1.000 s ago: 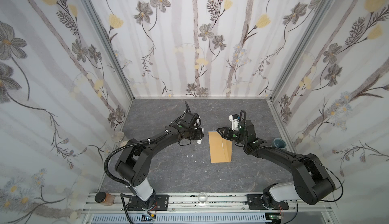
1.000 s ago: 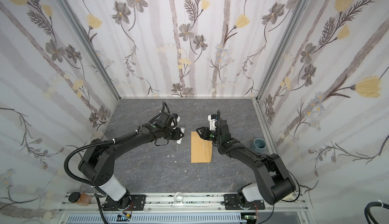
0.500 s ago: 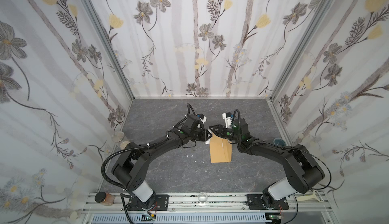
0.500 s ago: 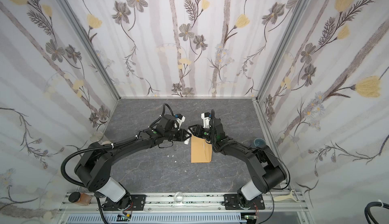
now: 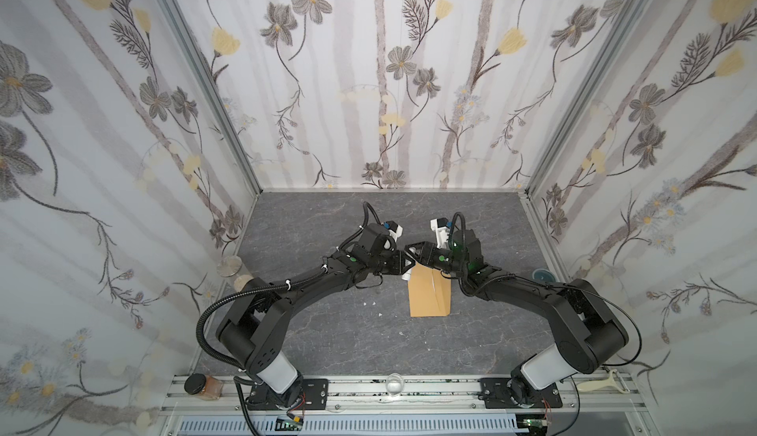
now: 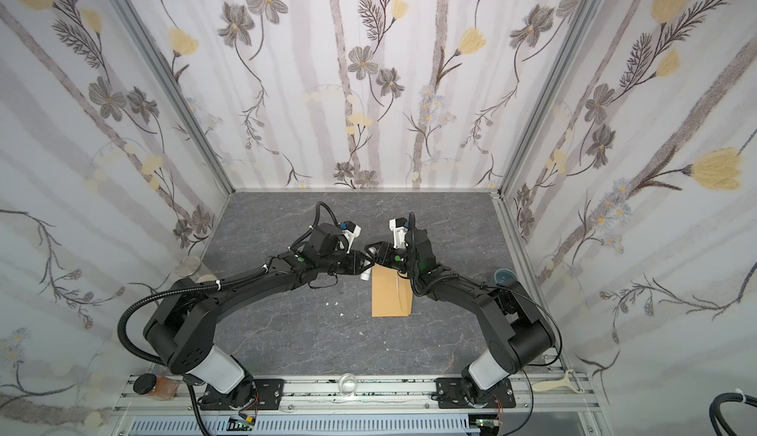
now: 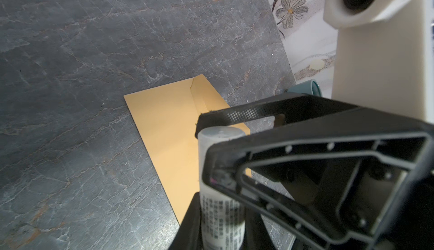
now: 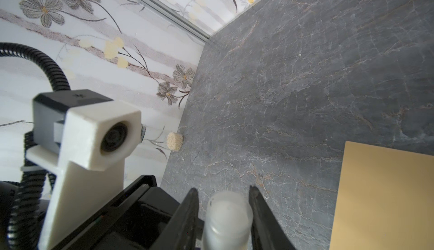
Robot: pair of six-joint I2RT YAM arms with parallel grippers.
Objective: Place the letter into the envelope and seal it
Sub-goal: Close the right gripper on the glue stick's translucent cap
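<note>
envelope [image 5: 430,301]: far end hidden under the left gripper [image 5: 400,265] and right gripper [image 5: 411,250] in both top views; cut by two frame edges in the right wrist view.
glue stick [image 7: 220,213]: base cut off in the left wrist view; label print too blurred to read.
white specks [image 5: 372,303] on table [image 5: 327,339]: too small to identify.

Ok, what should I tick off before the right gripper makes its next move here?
1. Left gripper shut on the glue stick: ok.
2. Right gripper straddling the stick's free end: ok.
3. Right gripper clamped on it: not ok, a gap shows beside one finger.
4. Envelope lying flat on the table: ok.
5. Letter inside the envelope: cannot tell, no letter in view.
</note>
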